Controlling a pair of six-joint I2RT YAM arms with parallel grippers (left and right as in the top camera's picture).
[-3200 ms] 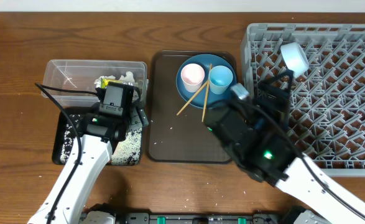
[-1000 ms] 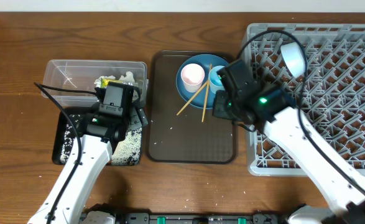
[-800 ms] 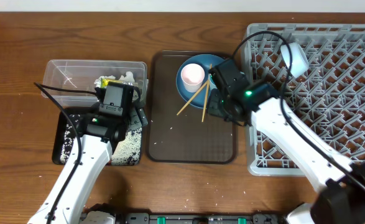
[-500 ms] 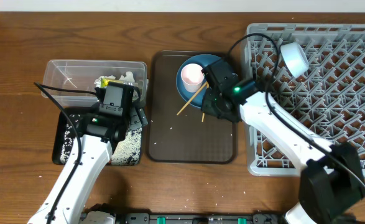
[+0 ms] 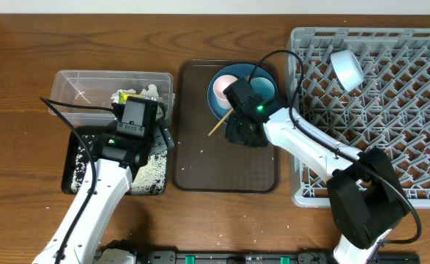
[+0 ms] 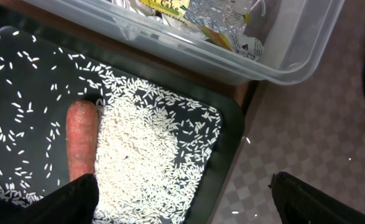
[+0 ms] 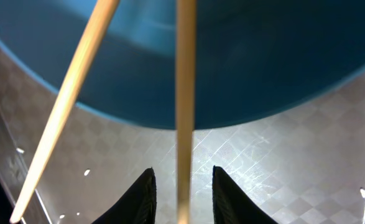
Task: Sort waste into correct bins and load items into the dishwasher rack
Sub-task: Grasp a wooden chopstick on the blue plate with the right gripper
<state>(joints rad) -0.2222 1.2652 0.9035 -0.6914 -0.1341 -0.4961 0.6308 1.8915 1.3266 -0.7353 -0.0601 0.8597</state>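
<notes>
Above the brown serving tray, my right gripper (image 5: 241, 136) points down at the front edge of the blue plate (image 5: 238, 72). In the right wrist view its jaws (image 7: 183, 196) are slightly apart, straddling one chopstick (image 7: 185, 118) with a gap on each side. The other chopstick (image 7: 64, 118) slants to the left. A pink cup (image 5: 225, 85) and a light-blue cup (image 5: 267, 85) stand on the plate. The white bowl (image 5: 346, 67) lies in the grey rack (image 5: 390, 132). My left gripper (image 6: 188, 208) hangs wide open over the black tray (image 6: 229, 168), with the carrot (image 6: 81, 140) and rice (image 6: 151, 155) below.
The clear tub (image 5: 75, 86) behind the black tray holds a yellow-green wrapper (image 5: 124, 96) and white tissue (image 5: 151, 91). A few grains lie on the brown tray (image 5: 200, 161). The rack's left wall stands just to the right of my right gripper.
My right arm has swung left from the rack's edge across the plate and come down over the chopsticks, now partly covering the light-blue cup. The left arm has not moved.
</notes>
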